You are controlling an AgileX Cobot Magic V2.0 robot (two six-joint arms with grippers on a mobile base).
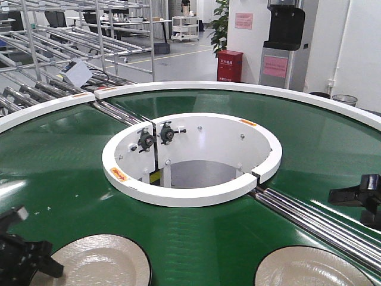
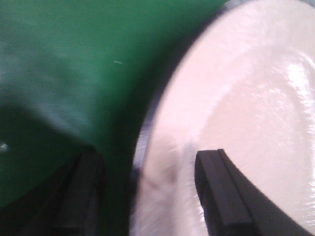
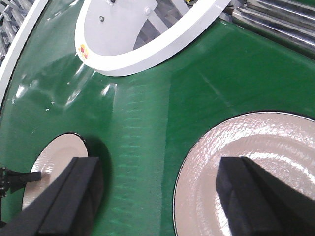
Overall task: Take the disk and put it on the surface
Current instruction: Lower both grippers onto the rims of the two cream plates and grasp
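Left disk [image 1: 98, 262]: near-left of the white inner ring [image 1: 190, 196]; bottom edge cuts its near part.
Right disk [image 1: 315, 268]: near-right of the ring; cut likewise.
Left gripper [image 1: 33, 244]: I see only part, clipped at the corner.
Right gripper [image 1: 357, 199]: clipped by the right edge.
Left wrist view: blurred; I cannot tell if fingers [image 2: 221, 191] touch the disk.

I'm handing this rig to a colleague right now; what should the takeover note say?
Left tool: open, jaws either side of the rim of the left cream-coloured glossy round disk; contact unclear, view blurred.
Right tool: open, above the rim of the right cream-coloured disk, not gripping.
Both disks lie flat on the green circular conveyor belt.
Done: nothing gripped or placed.
To do: close on a disk, lift it, set it on the surface, which no view shows.
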